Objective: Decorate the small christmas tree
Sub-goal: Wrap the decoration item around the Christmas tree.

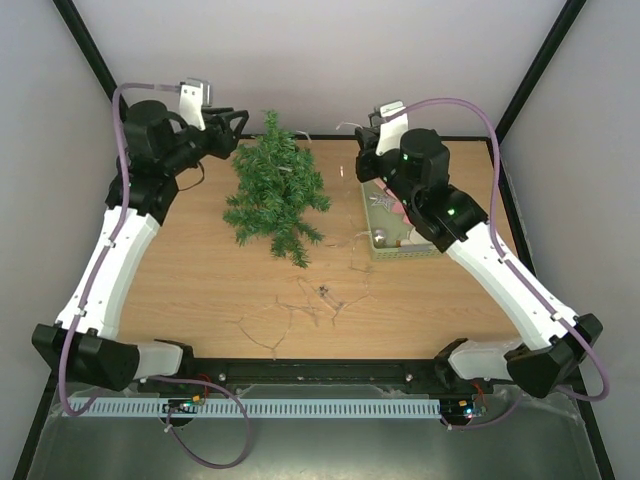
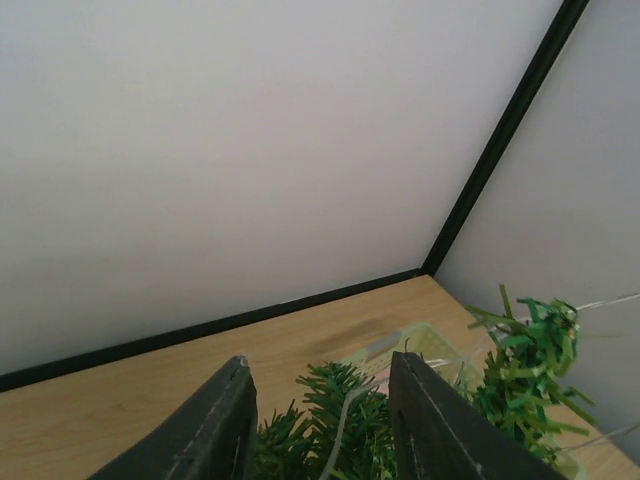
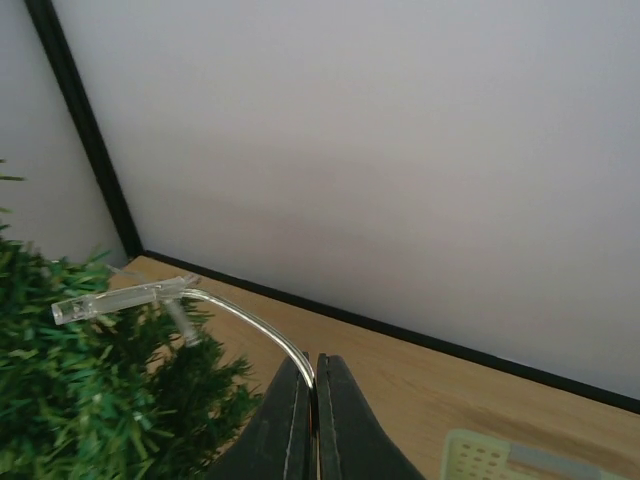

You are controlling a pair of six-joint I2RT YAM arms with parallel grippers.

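Closest to the right wrist lens, the right gripper (image 3: pixel 314 368) has its jaws pressed together on a clear light wire (image 3: pixel 245 318). It arches to the left and ends in a clear bulb (image 3: pixel 100 300) lying against the needles of the small christmas tree (image 3: pixel 90 410). In the left wrist view the left gripper (image 2: pixel 320 372) has its jaws spread, with green branches showing in the gap; whether either finger touches them I cannot tell. From above, the tree sits on the far half of the wooden table (image 1: pixel 190 270), between the two grippers, its tip toward the back wall; standing or lying, I cannot tell. Just right of it, a pale green basket (image 1: pixel 400 252) is largely covered by the right arm (image 1: pixel 480 250), with a few small ornaments visible inside. Nearer the arm bases, a loose tangle of thin wire (image 1: pixel 315 300) lies on the bare wood, in front of the tree and basket
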